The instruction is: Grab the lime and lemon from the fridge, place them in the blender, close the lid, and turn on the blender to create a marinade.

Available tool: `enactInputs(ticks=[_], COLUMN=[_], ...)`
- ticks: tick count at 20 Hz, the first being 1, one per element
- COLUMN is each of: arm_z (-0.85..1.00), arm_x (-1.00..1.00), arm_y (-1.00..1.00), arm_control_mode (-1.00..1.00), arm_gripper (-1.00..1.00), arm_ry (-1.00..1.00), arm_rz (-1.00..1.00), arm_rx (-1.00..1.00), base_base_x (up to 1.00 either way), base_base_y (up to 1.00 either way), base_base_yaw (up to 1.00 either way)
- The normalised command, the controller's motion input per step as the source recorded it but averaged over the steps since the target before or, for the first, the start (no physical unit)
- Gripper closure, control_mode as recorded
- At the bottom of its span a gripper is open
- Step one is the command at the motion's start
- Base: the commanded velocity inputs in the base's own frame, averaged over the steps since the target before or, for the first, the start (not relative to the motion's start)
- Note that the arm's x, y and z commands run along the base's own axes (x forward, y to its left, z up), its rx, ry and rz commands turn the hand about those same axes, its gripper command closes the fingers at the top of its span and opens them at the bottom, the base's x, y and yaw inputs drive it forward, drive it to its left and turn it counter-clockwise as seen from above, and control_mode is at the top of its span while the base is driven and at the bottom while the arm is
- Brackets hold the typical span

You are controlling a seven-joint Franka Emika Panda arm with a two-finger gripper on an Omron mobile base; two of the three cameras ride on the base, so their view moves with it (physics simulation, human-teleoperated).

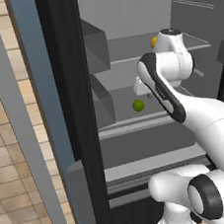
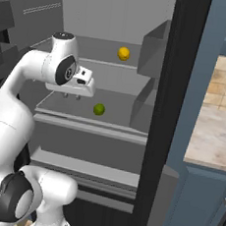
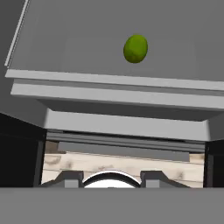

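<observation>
1. The fridge (image 2: 115, 16) stands open, its grey interior and shelves facing the robot, with the dark black frame running down the left of the left base view and the right of the right base view.
2. The white arm reaches into the fridge at the level of the middle shelf (image 2: 85, 117), its hand pointing downward over the left part of that shelf.
3. The gripper (image 2: 71, 97) hangs just above the shelf surface. Its two short fingers are apart with nothing between them.
4. The lemon (image 2: 123, 53) sits alone on the upper shelf, higher than the hand and to its right in the right base view; in the left base view it peeks out beside the arm's wrist (image 1: 153, 41).
5. The lime (image 2: 99, 109) rests on the middle shelf, to the right of the fingers and apart from them, not touched. In the hand view it lies on the shelf surface ahead (image 3: 135, 48).
</observation>
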Motion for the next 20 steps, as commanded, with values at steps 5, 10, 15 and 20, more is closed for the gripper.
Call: enactInputs(ticks=[5, 10, 15, 20], arm_z=[-0.49, -1.0, -0.67, 0.0], arm_x=[-0.06, 0.26, 0.72, 0.73], arm_y=[0.0, -0.07, -0.06, -0.01], arm_control_mode=[-1.0, -1.0, -1.0, -1.0], arm_gripper=[-1.0, -1.0, -1.0, -1.0], arm_ry=[0.03, 0.04, 0.11, 0.03], arm_rz=[-0.08, -0.15, -0.13, -0.01], arm_rx=[0.0, 0.0, 0.0, 0.0], base_base_x=[0.0, 0.0, 0.0, 0.0], base_base_y=[0.0, 0.0, 0.0, 0.0], base_base_yaw=[0.0, 0.0, 0.0, 0.0])
